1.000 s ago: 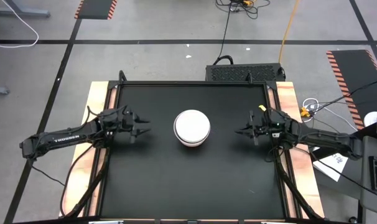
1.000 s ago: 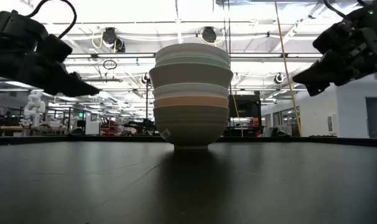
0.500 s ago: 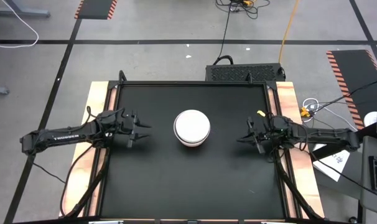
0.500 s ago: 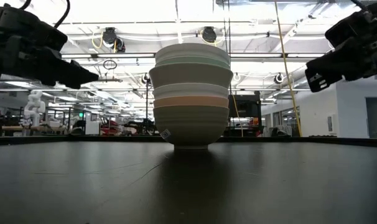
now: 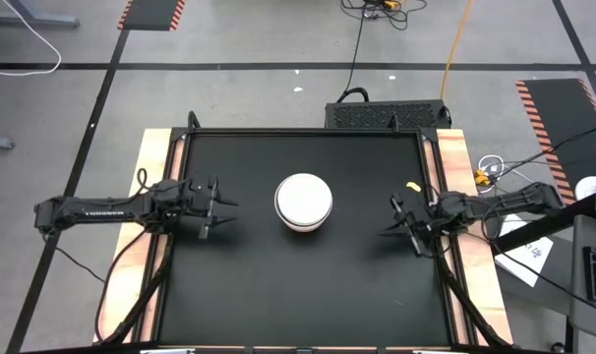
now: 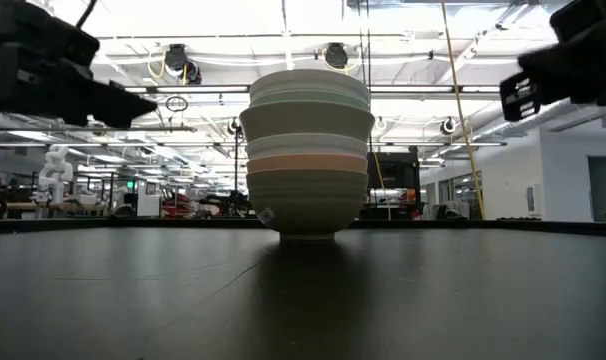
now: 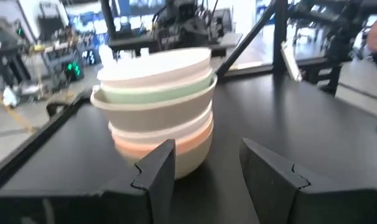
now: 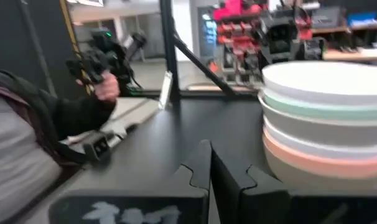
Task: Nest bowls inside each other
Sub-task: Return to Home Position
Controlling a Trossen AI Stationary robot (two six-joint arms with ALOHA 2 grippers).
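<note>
White-topped stack: the six round shallow bowls [image 5: 304, 202] sit nested at the middle of the black worktop [image 5: 308, 285].
Change: the right arm has drawn back outward from the stack.
Left gripper [image 5: 216, 204]: fingers apart, empty.
Right gripper [image 5: 401, 225]: fingers closed, empty.
Meaning: nesting looks finished.

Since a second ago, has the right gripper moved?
Yes. In the high view the right gripper has drawn back from the bowl stack toward the table's right edge and nearer the front.

A grey floor [image 5: 229, 93] with black lines surrounds the black desk [image 5: 308, 285]; striped hazard mats [image 5: 559, 108] lie far right, ceiling lamps [image 6: 333, 55] shine above
</note>
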